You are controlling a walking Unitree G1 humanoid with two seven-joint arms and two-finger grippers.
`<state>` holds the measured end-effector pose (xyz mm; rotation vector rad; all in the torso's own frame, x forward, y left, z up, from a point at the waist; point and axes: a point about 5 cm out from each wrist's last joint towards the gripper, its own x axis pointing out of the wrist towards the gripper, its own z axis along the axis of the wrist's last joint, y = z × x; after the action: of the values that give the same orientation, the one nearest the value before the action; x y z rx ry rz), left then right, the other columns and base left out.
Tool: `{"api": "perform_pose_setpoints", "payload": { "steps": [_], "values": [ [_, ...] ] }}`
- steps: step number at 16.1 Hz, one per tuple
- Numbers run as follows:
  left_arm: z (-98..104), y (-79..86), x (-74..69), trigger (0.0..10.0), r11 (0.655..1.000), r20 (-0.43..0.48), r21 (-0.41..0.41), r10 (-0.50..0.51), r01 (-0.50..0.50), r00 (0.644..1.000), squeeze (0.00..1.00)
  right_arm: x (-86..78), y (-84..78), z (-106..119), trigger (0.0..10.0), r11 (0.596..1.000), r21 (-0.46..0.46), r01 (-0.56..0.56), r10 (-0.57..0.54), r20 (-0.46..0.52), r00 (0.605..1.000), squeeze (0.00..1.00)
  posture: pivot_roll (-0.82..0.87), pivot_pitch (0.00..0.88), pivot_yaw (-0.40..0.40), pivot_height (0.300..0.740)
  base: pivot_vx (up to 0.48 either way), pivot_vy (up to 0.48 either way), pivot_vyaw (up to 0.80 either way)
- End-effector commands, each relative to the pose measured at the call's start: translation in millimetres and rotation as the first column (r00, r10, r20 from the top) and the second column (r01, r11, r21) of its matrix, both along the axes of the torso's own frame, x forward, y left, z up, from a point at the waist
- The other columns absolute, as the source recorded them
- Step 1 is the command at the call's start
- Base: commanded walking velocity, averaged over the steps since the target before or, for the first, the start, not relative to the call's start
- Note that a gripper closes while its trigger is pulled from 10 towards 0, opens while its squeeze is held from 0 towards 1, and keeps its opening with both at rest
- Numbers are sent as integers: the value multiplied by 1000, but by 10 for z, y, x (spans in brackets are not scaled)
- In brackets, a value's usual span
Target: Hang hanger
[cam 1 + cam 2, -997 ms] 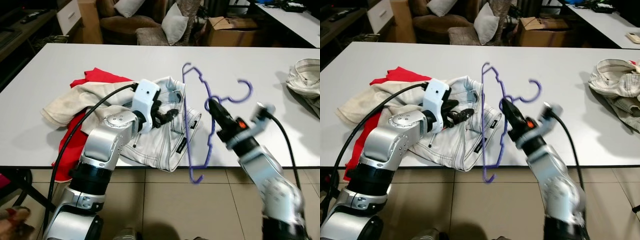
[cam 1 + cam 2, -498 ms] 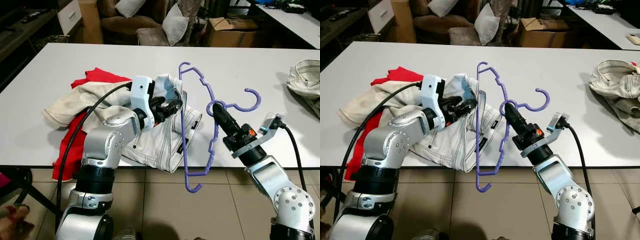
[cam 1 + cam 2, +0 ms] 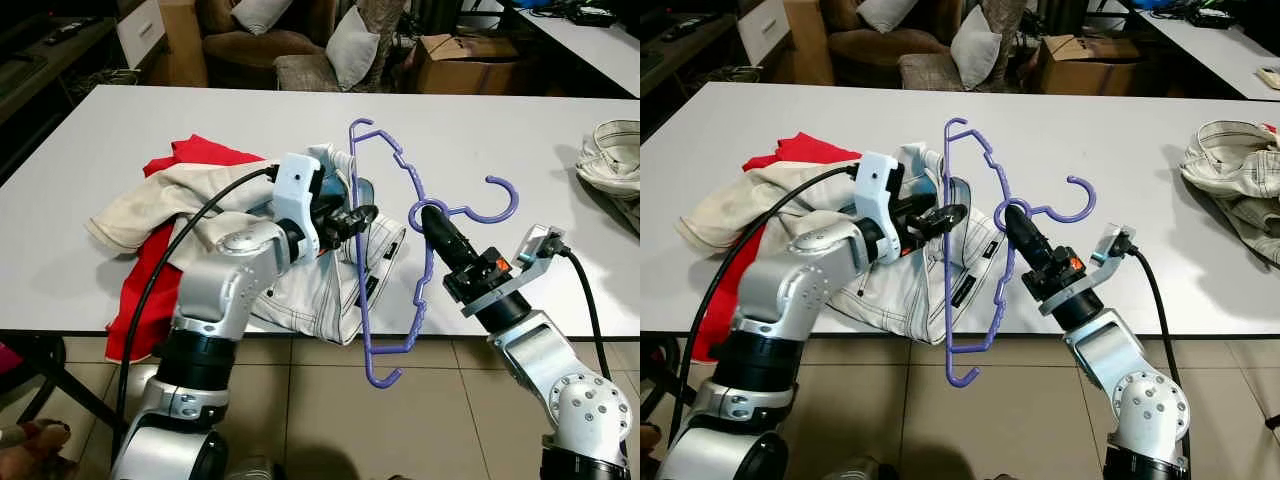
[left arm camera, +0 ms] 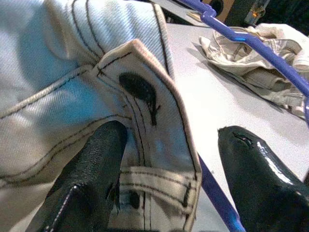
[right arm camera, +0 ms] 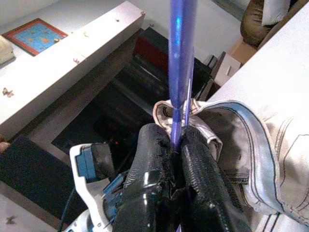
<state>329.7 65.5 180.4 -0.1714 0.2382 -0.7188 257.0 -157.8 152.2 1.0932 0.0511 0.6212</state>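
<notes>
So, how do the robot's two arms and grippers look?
Both arms are silver metal with black joint rings. A black cable runs to each wrist. The left gripper has a white housing and black fingers; the right gripper is black, with an orange mark behind it.

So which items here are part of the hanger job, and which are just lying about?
In the job:
purple hanger, in right gripper
white jeans, at left gripper

Lying about:
red garment
beige garment
cream clothing
cardboard box

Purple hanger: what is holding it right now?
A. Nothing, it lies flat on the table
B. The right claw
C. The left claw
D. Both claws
B: the right claw is shut on the purple hanger just below its hook, holding it sideways.
</notes>
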Motion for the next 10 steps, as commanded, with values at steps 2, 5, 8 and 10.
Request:
{"api": "perform_pose_setpoints", "payload": {
  "steps": [2,5,8,10],
  "values": [
    [111,-1,68,5176,998,69,-58,43,-39,997,0,-13,48,50,10000,999,3,-38,38,23,999,0,-71,0,-6,740,0,0,0],
    [144,-5,64,0,982,27,-190,21,-15,999,0,-21,50,47,10000,999,3,-38,38,25,999,0,-72,0,-3,740,0,0,0],
    [130,-36,17,0,965,-1,-260,-43,42,999,0,-25,51,48,10000,999,6,-37,37,27,999,0,-72,0,0,740,0,0,0],
    [51,-77,-40,0,968,-25,-236,-98,89,995,0,-24,58,49,10000,999,7,-38,37,29,999,0,-71,0,1,740,0,0,0]
  ]
}}
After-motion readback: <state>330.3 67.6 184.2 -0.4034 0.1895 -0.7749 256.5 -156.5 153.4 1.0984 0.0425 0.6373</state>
